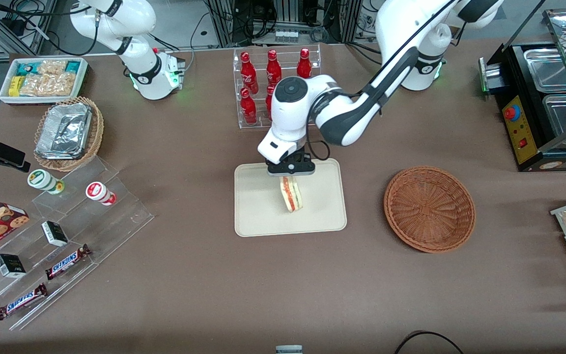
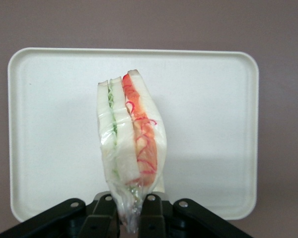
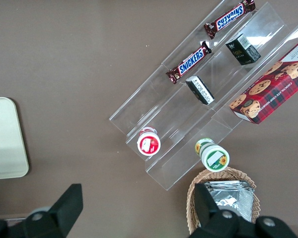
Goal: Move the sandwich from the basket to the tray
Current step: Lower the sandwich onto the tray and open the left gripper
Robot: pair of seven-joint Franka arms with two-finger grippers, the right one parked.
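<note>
The sandwich (image 1: 291,194) is a pale bread wedge with a red-orange filling stripe in clear wrap. My left gripper (image 1: 290,172) is shut on the wrap's pinched end and holds the sandwich over the middle of the cream tray (image 1: 258,216). I cannot tell whether its lower end touches the tray. In the left wrist view the sandwich (image 2: 131,134) stands out from the gripper (image 2: 130,218) with the tray (image 2: 213,124) under it. The reddish-brown wicker basket (image 1: 429,209) lies empty beside the tray, toward the working arm's end of the table.
A clear rack of red bottles (image 1: 275,83) stands just farther from the camera than the tray. A tan wicker basket with foil containers (image 1: 69,132), a white snack box (image 1: 42,78) and clear display steps (image 1: 67,236) lie toward the parked arm's end. A black food warmer (image 1: 543,98) stands at the working arm's end.
</note>
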